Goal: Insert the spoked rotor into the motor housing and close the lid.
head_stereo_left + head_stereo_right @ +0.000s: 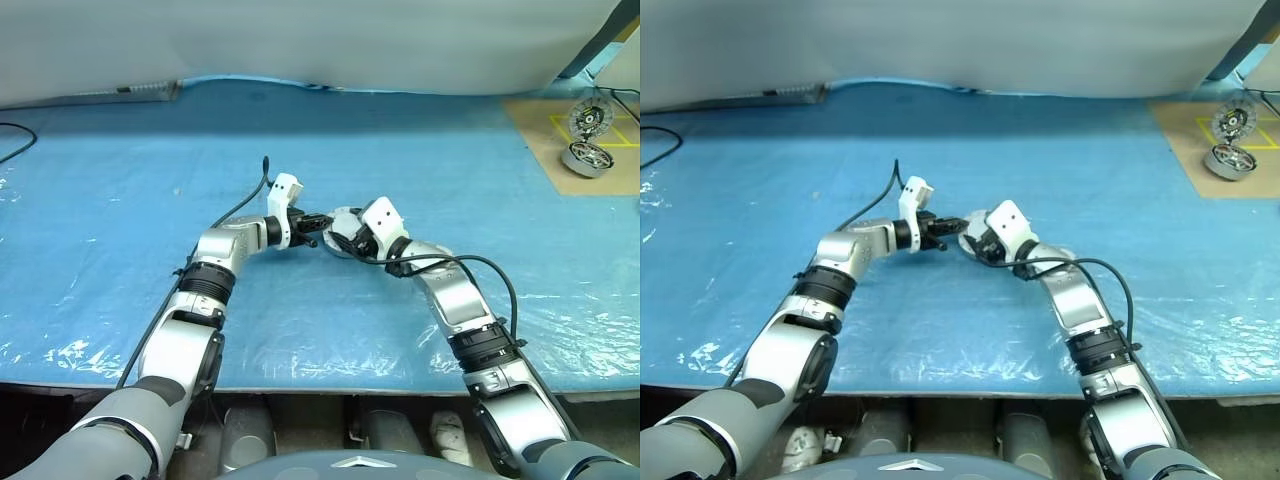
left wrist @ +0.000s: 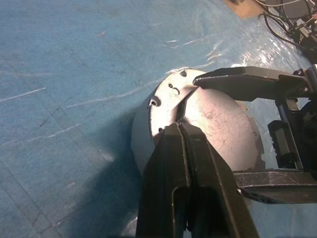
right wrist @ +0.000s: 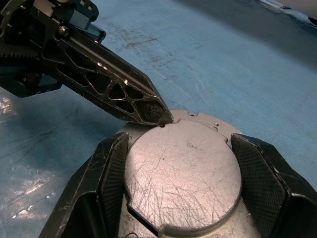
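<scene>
My right gripper (image 3: 181,148) is opening around the motor housing (image 3: 183,173), one finger on each side. The housing rests on the blue table in front of me, with its flat scratched silver back facing the wrist cameras, so its windings are hidden. My left gripper (image 2: 181,127) is shut, and its joined tips touch the rim of that back face (image 2: 218,119). In the head views both grippers meet at the housing (image 1: 343,222). Far back right, the spoked rotor (image 1: 588,158) lies on a brown board, and the ribbed lid (image 1: 589,118) is just behind it.
A blue plastic sheet (image 1: 150,200) covers the whole table. The brown board (image 1: 545,125) with yellow markings sits at the back right corner. A black cable (image 1: 12,140) lies at the far left edge. White cloth (image 1: 300,40) hangs along the back.
</scene>
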Robot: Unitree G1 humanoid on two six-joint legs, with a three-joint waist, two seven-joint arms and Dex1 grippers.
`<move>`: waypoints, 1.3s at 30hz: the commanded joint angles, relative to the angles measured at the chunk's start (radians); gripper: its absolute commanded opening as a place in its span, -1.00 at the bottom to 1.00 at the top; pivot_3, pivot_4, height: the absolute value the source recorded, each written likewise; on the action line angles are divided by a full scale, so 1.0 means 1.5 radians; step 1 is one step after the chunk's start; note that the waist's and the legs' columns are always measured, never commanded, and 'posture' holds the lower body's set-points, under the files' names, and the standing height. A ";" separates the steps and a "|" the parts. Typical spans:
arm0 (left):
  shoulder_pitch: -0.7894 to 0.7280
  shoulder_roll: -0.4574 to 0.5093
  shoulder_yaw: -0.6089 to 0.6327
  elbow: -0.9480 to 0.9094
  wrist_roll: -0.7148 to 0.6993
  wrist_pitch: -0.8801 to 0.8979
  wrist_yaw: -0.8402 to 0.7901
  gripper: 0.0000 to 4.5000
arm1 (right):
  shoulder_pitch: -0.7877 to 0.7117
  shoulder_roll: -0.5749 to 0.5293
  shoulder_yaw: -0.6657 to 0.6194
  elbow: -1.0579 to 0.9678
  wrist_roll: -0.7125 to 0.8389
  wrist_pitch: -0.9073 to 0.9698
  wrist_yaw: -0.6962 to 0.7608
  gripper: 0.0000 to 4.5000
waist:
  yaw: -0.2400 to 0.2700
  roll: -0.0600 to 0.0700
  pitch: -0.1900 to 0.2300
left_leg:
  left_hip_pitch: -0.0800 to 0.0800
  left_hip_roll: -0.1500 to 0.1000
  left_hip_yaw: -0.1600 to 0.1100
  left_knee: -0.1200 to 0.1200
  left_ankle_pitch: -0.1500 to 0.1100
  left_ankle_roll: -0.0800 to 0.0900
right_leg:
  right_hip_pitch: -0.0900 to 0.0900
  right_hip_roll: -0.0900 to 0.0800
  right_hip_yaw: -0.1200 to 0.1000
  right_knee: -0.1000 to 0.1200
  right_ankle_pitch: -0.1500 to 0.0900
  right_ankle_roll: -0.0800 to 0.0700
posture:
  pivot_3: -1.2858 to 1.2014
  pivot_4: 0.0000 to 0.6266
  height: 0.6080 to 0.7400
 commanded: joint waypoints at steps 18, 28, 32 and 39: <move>0.000 -0.010 -0.016 -0.009 0.013 0.011 -0.025 -1.00 | 0.014 0.055 -0.095 -0.109 0.169 0.104 0.033 0.99 | 0.001 0.000 0.000 | -0.001 0.000 0.000 -0.001 0.000 0.000 | -0.001 0.000 0.000 -0.001 0.000 0.000 | 0.03 -0.52 1.00; 0.003 -0.014 -0.019 -0.013 0.015 0.012 -0.030 -1.00 | 0.046 0.041 -0.190 -0.126 0.178 0.185 -0.100 0.99 | 0.006 0.000 0.000 | -0.001 0.000 0.000 -0.001 0.000 0.000 | -0.001 0.000 0.000 -0.001 0.000 0.000 | 0.03 -0.52 1.00; 0.003 -0.015 -0.020 -0.013 0.015 0.012 -0.034 -1.00 | 0.068 0.045 -0.218 -0.149 0.222 0.250 -0.108 0.99 | 0.006 0.000 0.000 | -0.001 0.000 0.000 -0.002 0.000 0.000 | -0.001 0.000 0.000 -0.001 0.000 0.000 | 0.03 -0.52 1.00; 0.002 -0.016 -0.018 -0.011 0.017 0.010 -0.034 -1.00 | 0.081 0.102 -0.272 -0.162 0.332 0.390 -0.142 0.99 | 0.006 0.000 0.000 | -0.001 -0.001 0.000 -0.002 0.000 0.000 | -0.001 0.000 0.000 -0.001 0.000 0.000 | 0.03 -0.52 1.00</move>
